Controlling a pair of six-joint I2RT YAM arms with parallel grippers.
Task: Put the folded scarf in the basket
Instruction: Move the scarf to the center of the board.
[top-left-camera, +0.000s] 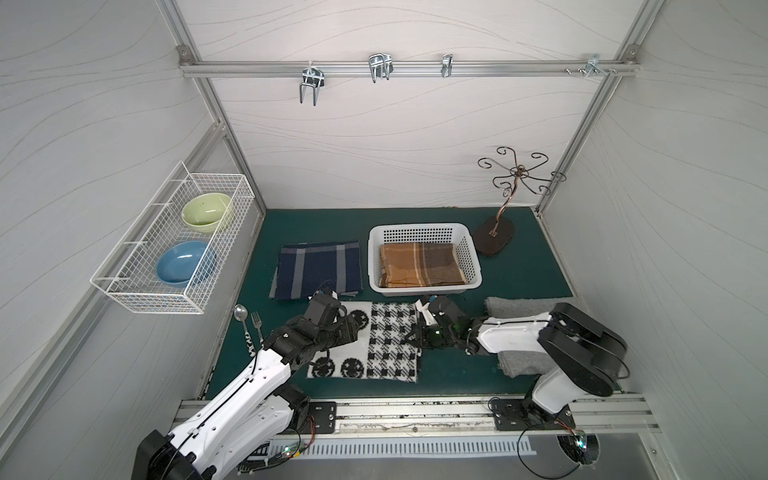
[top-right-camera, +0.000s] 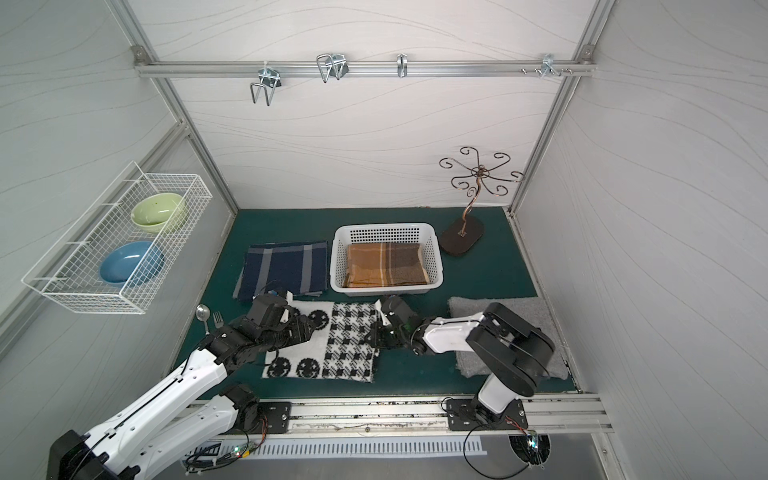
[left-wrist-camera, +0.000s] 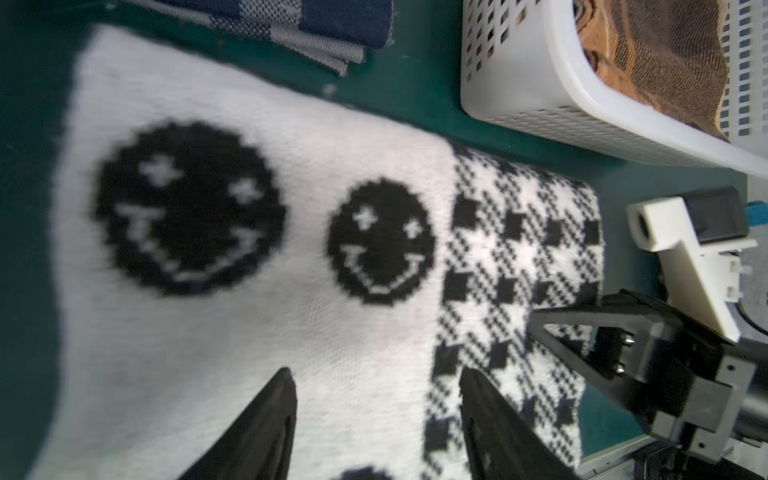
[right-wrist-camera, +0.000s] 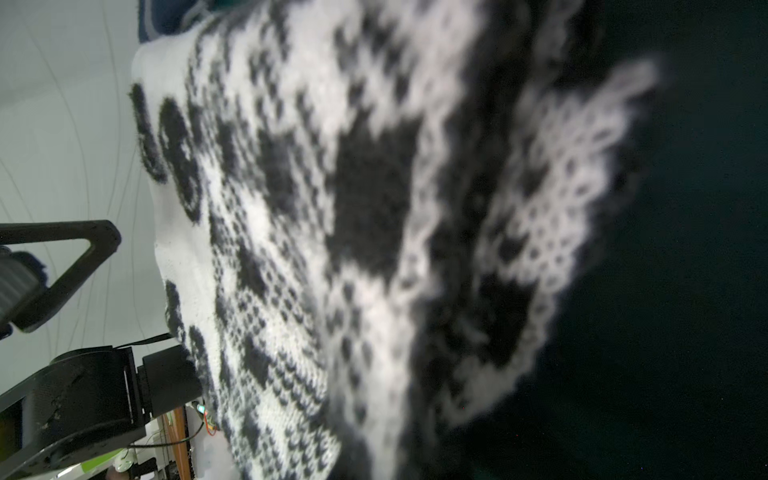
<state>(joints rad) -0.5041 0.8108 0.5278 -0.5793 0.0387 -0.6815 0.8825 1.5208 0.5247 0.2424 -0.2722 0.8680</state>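
Two top views first, finding the black-and-white scarf (top-left-camera: 386, 345) (top-right-camera: 349, 345) lying flat on the green desk (top-left-camera: 519, 270), just in front of the basket (top-left-camera: 419, 235) (top-right-camera: 386, 232), not in it. Spotting a brown plaid scarf (top-left-camera: 422, 266) already lying in that basket, and a navy scarf (top-left-camera: 318, 268) just beside it. Watching the left pincer (top-left-camera: 358, 332) hovering over the smiley half, and the right pincer (top-left-camera: 411, 337) biting at the opposite, houndstooth edge.

Moving to the left wrist now: looking down at the left pincer (left-wrist-camera: 376, 374), released, with two black fingers spread wide above the scarf (left-wrist-camera: 291, 124) and gripping nothing. Catching the right pincer (left-wrist-camera: 536, 322) across the way, clenching on the scarf's far edge, with the basket's (left-wrist-camera: 540, 83) perforated wall nearby.

Switching to the right wrist: seeing blurred knit of the scarf (right-wrist-camera: 332, 208) filling nearly everything, bunching up close against the lens and hiding the right pincer's own fingers. Glimpsing one finger (right-wrist-camera: 75, 282) of the left pincer beyond the cloth.
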